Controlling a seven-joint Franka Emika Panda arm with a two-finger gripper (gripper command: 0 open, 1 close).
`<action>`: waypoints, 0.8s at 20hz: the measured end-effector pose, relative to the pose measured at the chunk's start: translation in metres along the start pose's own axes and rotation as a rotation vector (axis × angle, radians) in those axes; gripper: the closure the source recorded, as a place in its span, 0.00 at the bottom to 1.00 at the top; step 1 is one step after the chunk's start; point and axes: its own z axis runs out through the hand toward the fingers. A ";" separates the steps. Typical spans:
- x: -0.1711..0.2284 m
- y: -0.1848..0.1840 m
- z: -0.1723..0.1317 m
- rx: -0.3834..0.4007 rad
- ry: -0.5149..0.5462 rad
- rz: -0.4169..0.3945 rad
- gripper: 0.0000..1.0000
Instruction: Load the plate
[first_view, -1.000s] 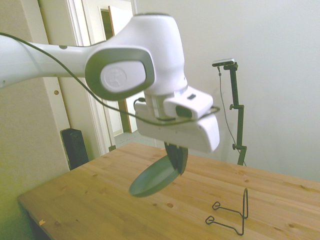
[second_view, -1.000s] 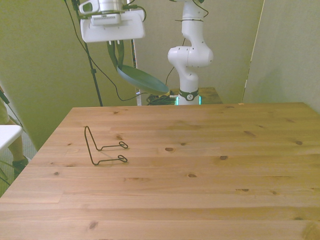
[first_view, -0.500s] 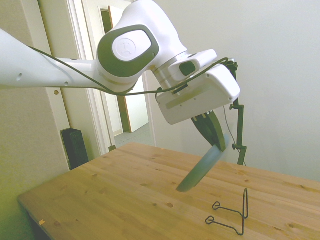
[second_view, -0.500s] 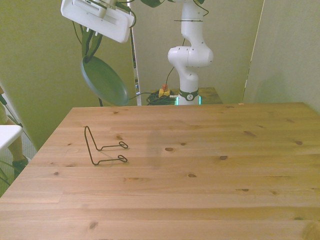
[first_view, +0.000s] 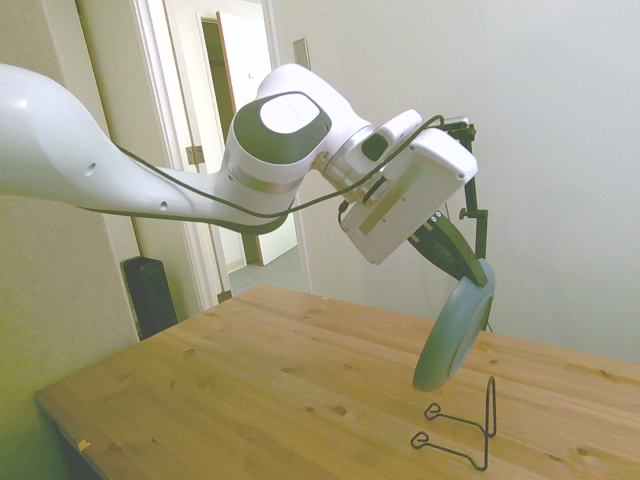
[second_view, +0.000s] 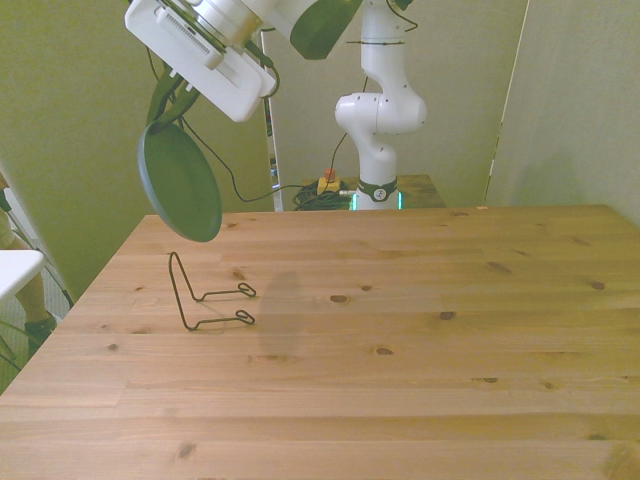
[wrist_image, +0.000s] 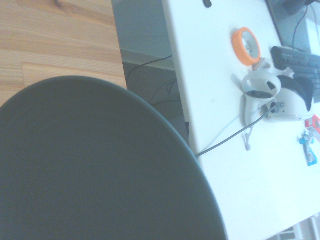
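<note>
Aloft above the wooden table (second_view: 400, 330), the gripper (first_view: 462, 262) stays out of it: its fingers are clamped on the rim of the plate (second_view: 180, 183), which hangs nearly on edge, up at about eleven o'clock from the wire stand (second_view: 205, 295). A misjudged descent could knock the light stand over or let the plate slip past its upright.

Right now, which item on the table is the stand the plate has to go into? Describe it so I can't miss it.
Start from the wooden table and go to its side at the front view's left, below the dark plate held in the tool. The wire stand sits there: a thin black bent wire with an upright loop and two feet ending in small rings. It is the only loose object on the tabletop.
</note>
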 end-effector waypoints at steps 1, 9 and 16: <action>-0.011 -0.007 -0.003 0.003 0.016 -0.015 1.00; -0.098 -0.026 -0.001 -0.022 0.138 -0.086 1.00; -0.086 -0.029 0.003 -0.034 0.169 -0.080 1.00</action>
